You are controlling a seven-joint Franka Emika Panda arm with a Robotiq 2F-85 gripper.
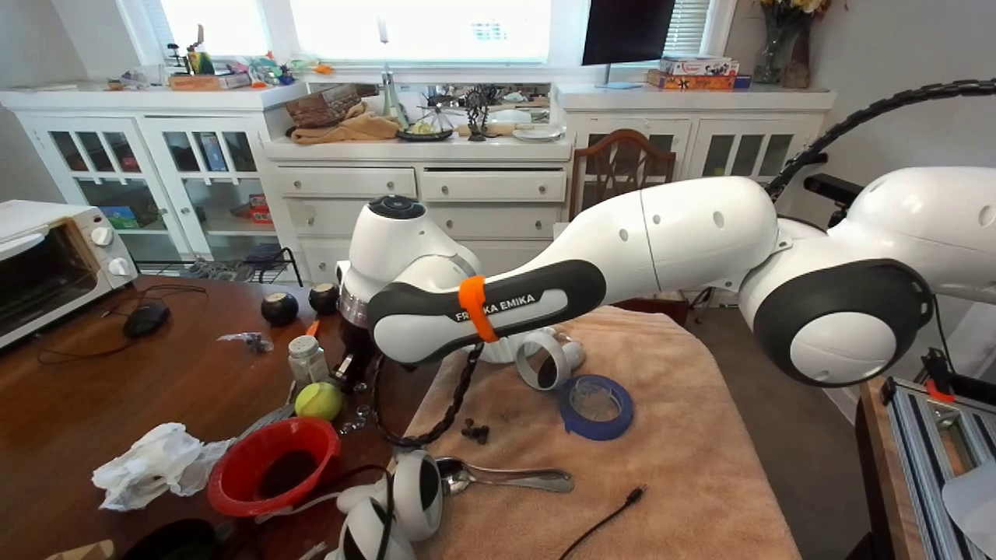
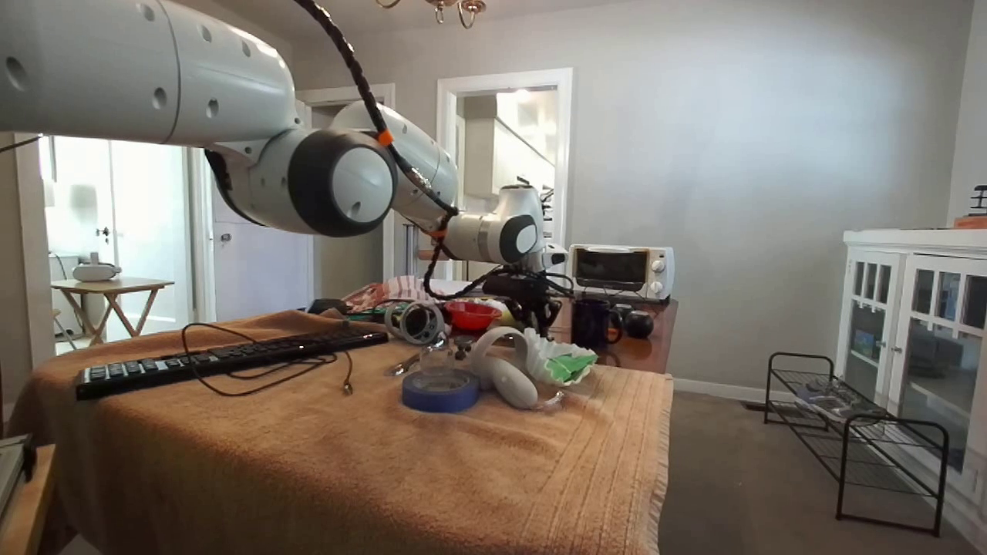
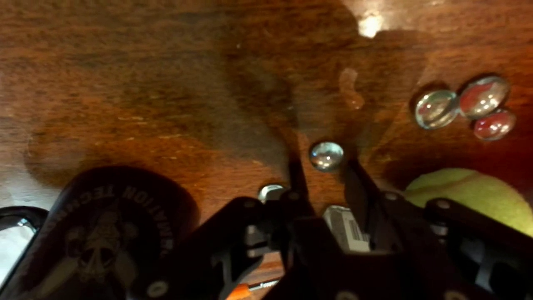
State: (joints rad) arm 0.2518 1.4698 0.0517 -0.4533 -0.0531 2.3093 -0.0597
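One clear glass bead (image 3: 327, 156) lies on the brown wooden tabletop (image 3: 104, 75), not far from the tennis ball (image 3: 474, 198). Your gripper (image 3: 324, 161) has that bead between its fingertips, and in the wrist view the jaws stand apart with a thin gap showing on either side, so you hold nothing. Judged from this, you have the fingers placed about the bead; what is left undone is any grip or lift. You cannot tell whether the tips touch the wood.

Three more beads (image 3: 436, 109) lie close together near the ball, and a clear piece that looks like a fifth bead (image 3: 270, 192) shows beside a finger, farther from the ball. You have none of these in hand. A white packet (image 3: 349, 231) with a barcode lies near the ball, partly hidden by your gripper. On the side of your gripper away from the ball stands a black mug (image 3: 108, 233), right beside the gripper.

In an exterior view, the ball sits between the red bowl (image 1: 268, 502) and the glass shaker (image 1: 308, 362), just beside both. Farther from the ball, on the tan towel (image 1: 685, 467), lies a roll of blue tape (image 1: 599, 430).
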